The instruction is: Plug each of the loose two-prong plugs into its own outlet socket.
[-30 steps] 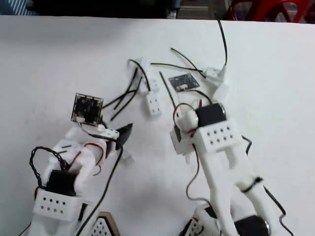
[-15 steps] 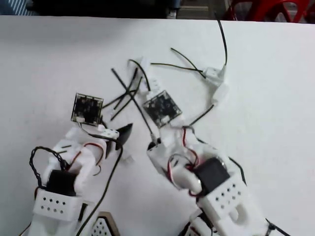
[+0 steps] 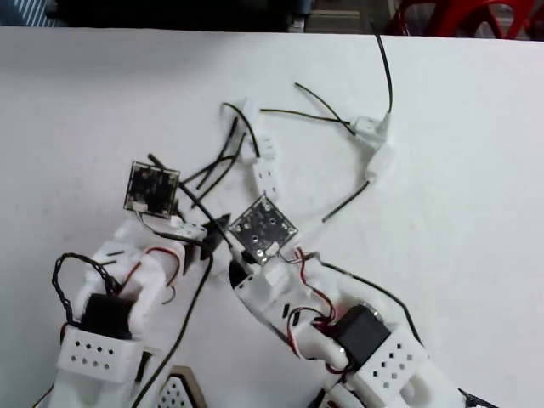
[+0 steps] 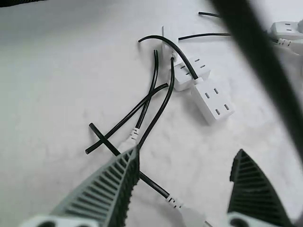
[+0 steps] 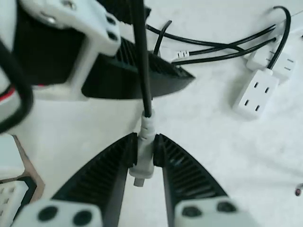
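Right wrist view showed your right fingers (image 5: 110, 166) closed nearly all the way, pinching a white two-prong plug (image 5: 143, 152) by its body. Its black cord (image 5: 141, 56) ran straight up out of the pinch and crossed in front of a dark finger of your other arm. You held that plug well apart from the outlet socket (image 5: 254, 92), a white block lying flat on the surface (image 5: 213, 156) with its slots facing up.

Your left fingers (image 4: 115, 185) stood wide open with nothing in them, hanging over the surface on the arms' side of the outlet socket. A second plug (image 4: 188, 215) lay on the surface by the tip of one left finger. Another white socket block (image 4: 187, 75) sat just beside the outlet socket's far end, and loose black cords (image 4: 142, 111) fanned out near both.

From the high view, both arms crowded together on the near side of the outlet socket, and a white connector pair (image 3: 374, 140) lay well apart from it.
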Robot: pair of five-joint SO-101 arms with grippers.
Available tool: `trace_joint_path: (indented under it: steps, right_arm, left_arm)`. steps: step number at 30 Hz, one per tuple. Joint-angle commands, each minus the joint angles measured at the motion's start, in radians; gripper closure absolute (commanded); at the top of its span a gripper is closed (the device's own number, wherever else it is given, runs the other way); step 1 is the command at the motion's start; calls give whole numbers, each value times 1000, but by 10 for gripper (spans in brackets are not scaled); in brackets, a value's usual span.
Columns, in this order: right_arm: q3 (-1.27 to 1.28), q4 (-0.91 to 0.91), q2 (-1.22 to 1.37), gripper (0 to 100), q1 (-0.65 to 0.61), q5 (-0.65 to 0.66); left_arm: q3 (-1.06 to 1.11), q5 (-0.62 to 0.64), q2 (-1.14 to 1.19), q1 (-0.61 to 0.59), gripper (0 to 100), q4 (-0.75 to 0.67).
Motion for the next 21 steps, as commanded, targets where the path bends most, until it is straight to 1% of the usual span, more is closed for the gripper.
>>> trace_joint_path:
  steps: [1, 10, 15, 21]
  right_arm:
    - [-9, -30, 42, 981, -8, 3]
    - [-11, -41, 76, 981, -7, -2]
    - [-11, -53, 77, 981, -5, -2]
    - [-9, -53, 77, 981, -5, -3]
  left_arm:
    - [-12, 5, -16, 38, 692, 9]
    - [-12, 5, -16, 41, 689, 11]
    - [-12, 5, -16, 91, 691, 17]
    - [-11, -9, -16, 110, 691, 20]
